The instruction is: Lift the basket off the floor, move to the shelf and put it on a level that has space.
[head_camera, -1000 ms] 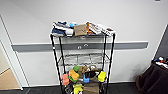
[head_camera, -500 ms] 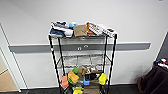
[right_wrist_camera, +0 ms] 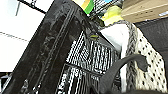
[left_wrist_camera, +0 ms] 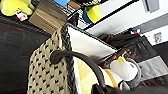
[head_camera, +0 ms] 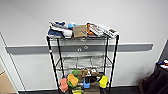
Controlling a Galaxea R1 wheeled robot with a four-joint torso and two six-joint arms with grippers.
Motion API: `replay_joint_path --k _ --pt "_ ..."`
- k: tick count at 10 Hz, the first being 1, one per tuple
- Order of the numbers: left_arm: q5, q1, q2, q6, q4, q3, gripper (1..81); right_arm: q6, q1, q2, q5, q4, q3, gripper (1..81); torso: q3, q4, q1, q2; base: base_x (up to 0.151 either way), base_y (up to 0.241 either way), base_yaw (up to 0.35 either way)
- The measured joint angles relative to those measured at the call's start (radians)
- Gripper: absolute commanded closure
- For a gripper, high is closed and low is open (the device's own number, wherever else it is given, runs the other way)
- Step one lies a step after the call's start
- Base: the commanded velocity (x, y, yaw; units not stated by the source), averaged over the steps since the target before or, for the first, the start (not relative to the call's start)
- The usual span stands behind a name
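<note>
The shelf [head_camera: 51,62], a black-posted wire rack, stands against a white wall straight ahead in the head view. Its second level [head_camera: 82,64] is a bare grey wire grid. The tier above [head_camera: 82,31] is piled with boxes and blue cloth, and the tier below [head_camera: 82,79] holds colourful toys. The cream perforated basket [left_wrist_camera: 47,72] shows close up over the dark carpet floor [left_wrist_camera: 15,50]. Its dark handle [left_wrist_camera: 82,58] runs up into my left gripper [left_wrist_camera: 100,89]. The basket's other side [right_wrist_camera: 147,62] and second handle [right_wrist_camera: 120,67] rise to my right gripper [right_wrist_camera: 100,91]. A white and yellow plush toy [left_wrist_camera: 125,70] lies inside.
A brown cardboard box [left_wrist_camera: 47,17] and a yellow toy [left_wrist_camera: 15,6] sit at the rack's foot close to the basket. A grey rail [head_camera: 135,47] runs along the wall. A black-draped table stands at the right, and tan wooden floor [head_camera: 6,83] shows at the left.
The rack looks slightly larger and its toy tier sits lower in the picture, so the camera has come a little nearer. Nothing on the rack has moved.
</note>
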Motion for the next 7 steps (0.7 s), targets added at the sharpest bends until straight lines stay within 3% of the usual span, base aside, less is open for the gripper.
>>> replay_joint_path --k 7 --pt "-0.014 -0.007 -0.034 0.0 0.0 0.067 81.1 0.014 0.014 -0.041 0.001 0.0 0.071 81.1 0.0 0.0 0.0 0.0 0.115 0.0 0.0"
